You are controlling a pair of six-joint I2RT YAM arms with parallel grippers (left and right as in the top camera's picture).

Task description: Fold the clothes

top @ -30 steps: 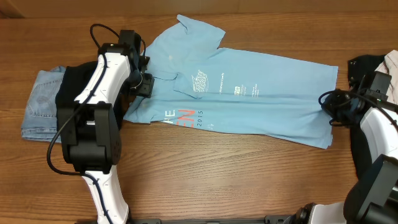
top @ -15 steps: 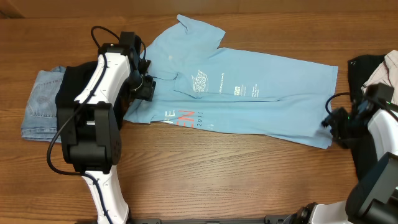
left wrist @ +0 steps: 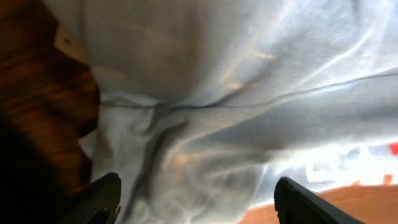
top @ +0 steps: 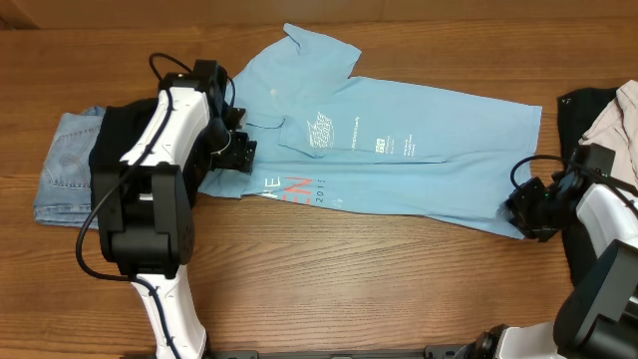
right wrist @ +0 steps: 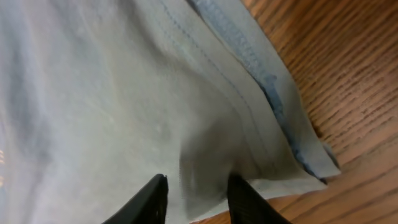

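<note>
The light blue T-shirt [top: 399,160] lies across the table, its body folded into a long band, with red and white print near the front left. My left gripper [top: 239,152] hovers over the shirt's left end by the collar. In the left wrist view its jaws [left wrist: 196,202] are wide open over bunched cloth [left wrist: 205,124]. My right gripper [top: 520,211] is at the shirt's near right corner. In the right wrist view its jaws [right wrist: 196,196] are narrowly open, straddling a fold of the hem [right wrist: 249,112].
Folded blue jeans [top: 65,170] with a black garment [top: 112,140] on top lie at the far left, under the left arm. A black and a pale garment [top: 603,112] lie at the right edge. Bare wood runs along the front.
My right gripper has moved toward the front, from the shirt's right edge down to its near right corner. My left gripper has shifted slightly toward the front and right over the collar end.
</note>
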